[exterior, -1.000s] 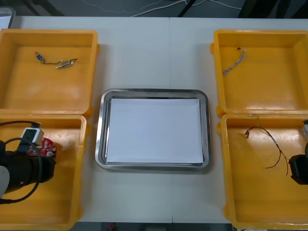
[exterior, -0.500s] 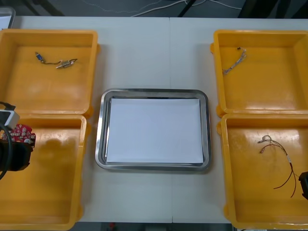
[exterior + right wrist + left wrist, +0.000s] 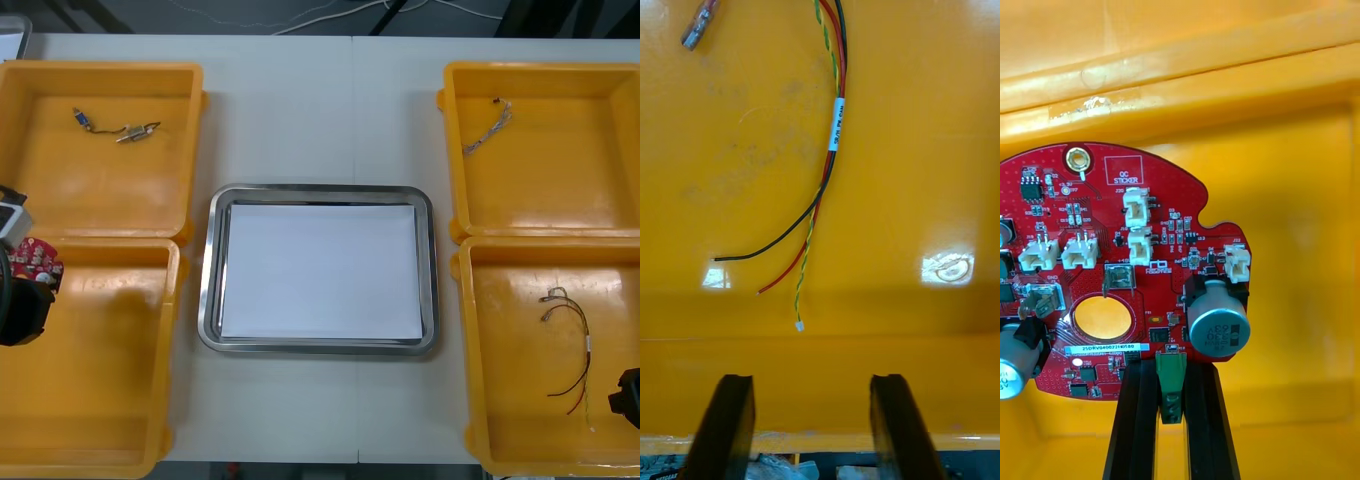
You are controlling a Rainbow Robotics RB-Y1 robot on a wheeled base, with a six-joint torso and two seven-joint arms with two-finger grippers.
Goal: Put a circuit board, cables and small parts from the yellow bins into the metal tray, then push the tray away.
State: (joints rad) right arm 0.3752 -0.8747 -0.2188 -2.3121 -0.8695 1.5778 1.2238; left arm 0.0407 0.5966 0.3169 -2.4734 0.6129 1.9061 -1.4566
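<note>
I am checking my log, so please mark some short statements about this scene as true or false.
1. The left hand grips the red circuit board. True.
2. The metal tray holds a cable. False: nothing lies on its white inside.
3. The right hand is open. True.
4. The black, red and yellow cable lies in a left bin. False: it lies in the near right yellow bin.

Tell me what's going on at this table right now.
The left gripper is shut on a red circuit board, holding it up over the far end of the near left bin. The right gripper is open, low at the near edge of the near right bin, with a cable lying on the bin floor just beyond its fingers. The metal tray in the middle holds nothing yet.
</note>
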